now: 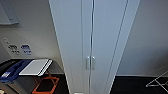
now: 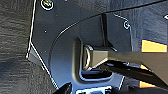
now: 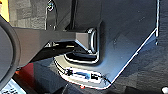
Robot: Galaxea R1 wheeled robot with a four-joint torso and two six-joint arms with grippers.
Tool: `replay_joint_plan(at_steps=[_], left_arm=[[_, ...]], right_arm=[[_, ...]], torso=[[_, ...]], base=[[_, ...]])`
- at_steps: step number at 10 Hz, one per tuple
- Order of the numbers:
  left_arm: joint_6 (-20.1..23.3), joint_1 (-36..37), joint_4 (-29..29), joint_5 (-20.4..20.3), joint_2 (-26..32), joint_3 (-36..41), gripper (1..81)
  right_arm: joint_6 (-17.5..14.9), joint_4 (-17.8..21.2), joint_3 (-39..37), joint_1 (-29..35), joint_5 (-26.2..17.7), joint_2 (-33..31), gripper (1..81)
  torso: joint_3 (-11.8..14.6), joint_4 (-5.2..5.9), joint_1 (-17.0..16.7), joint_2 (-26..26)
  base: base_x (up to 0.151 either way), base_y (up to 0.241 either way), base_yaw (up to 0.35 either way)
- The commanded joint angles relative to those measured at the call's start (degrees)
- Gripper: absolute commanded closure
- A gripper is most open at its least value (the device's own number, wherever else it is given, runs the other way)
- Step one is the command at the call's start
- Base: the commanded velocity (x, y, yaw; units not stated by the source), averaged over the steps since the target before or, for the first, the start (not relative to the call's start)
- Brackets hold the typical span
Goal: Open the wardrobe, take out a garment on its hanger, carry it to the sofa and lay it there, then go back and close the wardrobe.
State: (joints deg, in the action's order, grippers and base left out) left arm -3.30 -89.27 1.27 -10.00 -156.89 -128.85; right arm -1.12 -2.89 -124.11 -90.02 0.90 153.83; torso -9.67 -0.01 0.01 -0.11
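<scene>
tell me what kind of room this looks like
Probably a bedroom or utility corner indoors: a tall white wardrobe with its doors shut, a folding drying rack on dark carpet, and wall stickers.

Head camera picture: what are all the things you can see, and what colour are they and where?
wardrobe: one, white, tall, centre, both doors shut.
handles: two, silver, short and upright, at the middle seam.
wall: pale, behind and on both sides of the wardrobe.
floor: dark, at the bottom.
orange frame: one, on the floor, lower left.
white flat panel: one, above the orange frame.
blue item: one, far left; what it is cannot be told.
thin metal rack: one, grey, lower right corner.
</scene>
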Motion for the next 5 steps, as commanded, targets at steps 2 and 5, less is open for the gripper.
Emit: replay_joint_plan(at_steps=[2, 5], left_arm=[[0.1, 1.4, 0.6, 3.1, 1.0, 0.5, 1.0], [0.1, 1.3, 0.6, 3.1, 1.1, 0.5, 1.0]], right_arm=[[-0.2, 0.0, 0.6, 1.6, -3.4, -1.5, 1.0], [-0.2, 0.2, 0.6, 1.7, -3.3, -1.6, 1.0]], torso=[[0.0, 0.00, 0.0, 0.0], [0.0, 0.00, 0.1, 0.0]], base=[[0.089, 0.000, 0.000], [0.094, 0.000, 0.000]])
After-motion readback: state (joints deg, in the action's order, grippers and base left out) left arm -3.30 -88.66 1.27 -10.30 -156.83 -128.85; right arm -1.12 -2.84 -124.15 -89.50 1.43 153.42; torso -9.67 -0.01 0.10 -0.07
